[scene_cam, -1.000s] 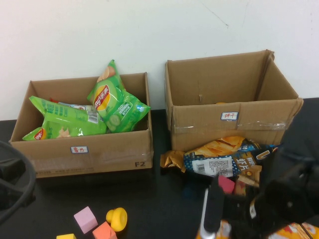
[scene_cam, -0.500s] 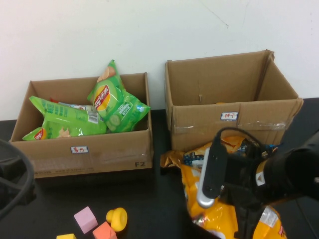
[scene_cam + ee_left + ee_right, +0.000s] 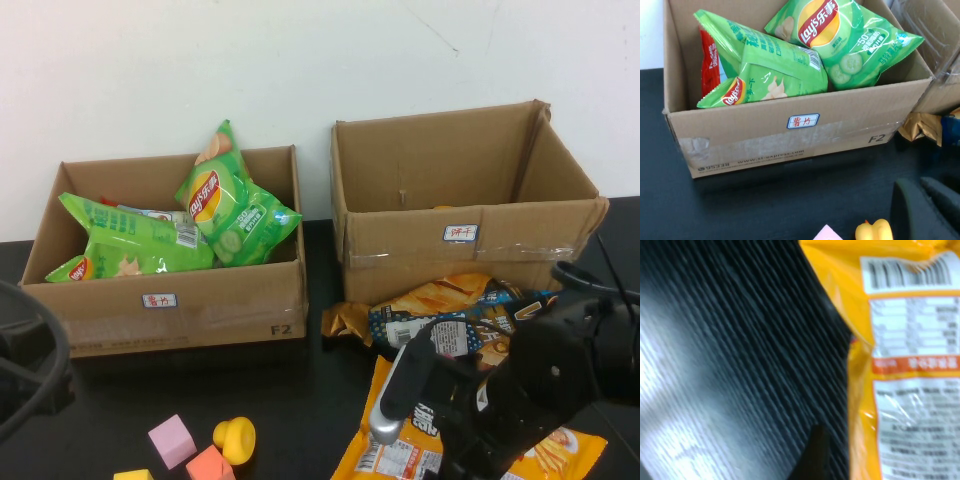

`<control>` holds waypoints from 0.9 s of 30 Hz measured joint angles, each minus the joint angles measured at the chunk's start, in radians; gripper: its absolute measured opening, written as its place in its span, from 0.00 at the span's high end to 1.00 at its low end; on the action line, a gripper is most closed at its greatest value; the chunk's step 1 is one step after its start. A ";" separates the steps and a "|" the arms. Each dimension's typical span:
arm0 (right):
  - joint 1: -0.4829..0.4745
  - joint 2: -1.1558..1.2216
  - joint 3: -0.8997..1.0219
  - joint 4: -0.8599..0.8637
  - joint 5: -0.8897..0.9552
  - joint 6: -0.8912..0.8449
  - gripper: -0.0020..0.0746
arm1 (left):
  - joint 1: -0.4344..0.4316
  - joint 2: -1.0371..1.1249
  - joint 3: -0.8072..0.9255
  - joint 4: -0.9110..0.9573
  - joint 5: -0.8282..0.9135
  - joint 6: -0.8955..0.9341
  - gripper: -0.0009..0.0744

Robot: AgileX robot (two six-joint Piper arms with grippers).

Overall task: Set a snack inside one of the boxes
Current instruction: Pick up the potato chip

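High view: right gripper (image 3: 455, 445) low over yellow snack bag (image 3: 560, 450) at 5 o'clock on table (image 3: 320, 400); we could not tell its jaw state. Bag lay flat, outside both boxes. Lower box (image 3: 200, 310) at 10 o'clock held green chip bags (image 3: 225, 205); taller box (image 3: 400, 240) at 1 o'clock.

Left gripper (image 3: 925, 210) parked at 8 o'clock, jaw state unclear.

Risks we judged:
- slick flat bag could slide under pinch
- arm might drag foil snack pile (image 3: 440, 315) at bag's 12 o'clock
- wide bag could catch taller box's rim
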 joint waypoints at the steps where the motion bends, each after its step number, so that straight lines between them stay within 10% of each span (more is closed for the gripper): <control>1: 0.000 0.002 0.000 0.018 0.000 -0.009 0.08 | 0.000 0.000 0.000 0.000 0.000 0.000 0.99; 18: 0.001 0.192 -0.028 0.061 -0.165 -0.411 0.09 | 0.000 0.000 0.000 -0.004 0.005 0.002 0.99; 27: 0.002 0.227 -0.049 0.075 -0.192 -0.432 0.77 | 0.000 0.000 0.000 -0.004 0.005 0.002 0.99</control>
